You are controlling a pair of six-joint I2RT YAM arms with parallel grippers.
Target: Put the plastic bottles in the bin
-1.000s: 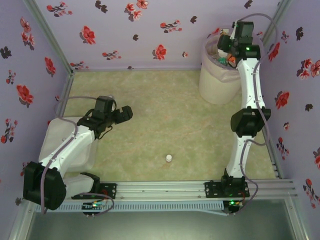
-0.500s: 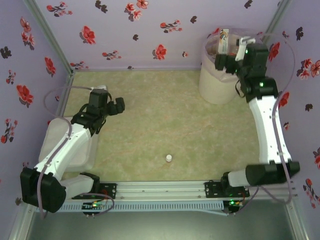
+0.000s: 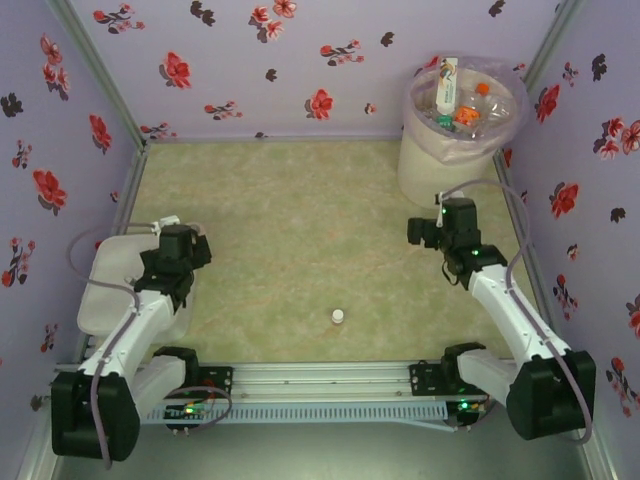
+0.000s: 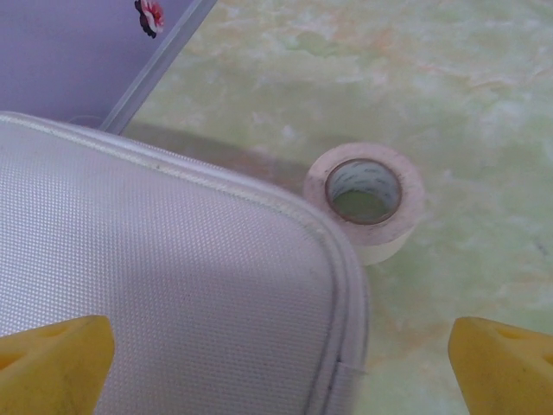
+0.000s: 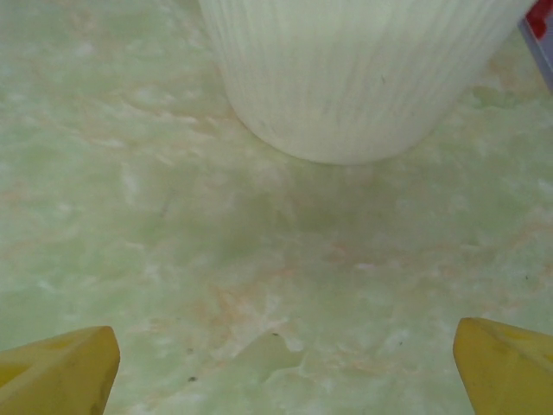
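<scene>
Now, step in hand: by my judgement the putting-in is at its end; all the plastic bottles (image 3: 455, 100) that I can find sit inside the bin (image 3: 435, 170), heaped near its rim, one standing upright above the others
Bin: upright in the far right corner of the desk (image 3: 300, 220), lined with a pink bag; from the right wrist its ribbed wall is close ahead, its base flat on the desk
Right gripper (image 5: 281, 372): low over the desk, near the bin but apart from it; jaws wide apart, nothing between them
Left gripper (image 4: 276, 363): over a corner of the flat white box (image 4: 173, 285) at the left edge; jaws wide apart and empty; a tape roll (image 4: 365, 199) lies just beside that corner
Other thing: a small white cap (image 3: 338, 316) lies alone near the front middle; it is no bottle, so it is better left there
Next move: probably only to park both arms; whether a bottle hides behind the box or an arm I cannot tell; if so, it calls for open jaws, a grip on the body, a lift above the tall rim, and a soft release, because the bin is quite full
</scene>
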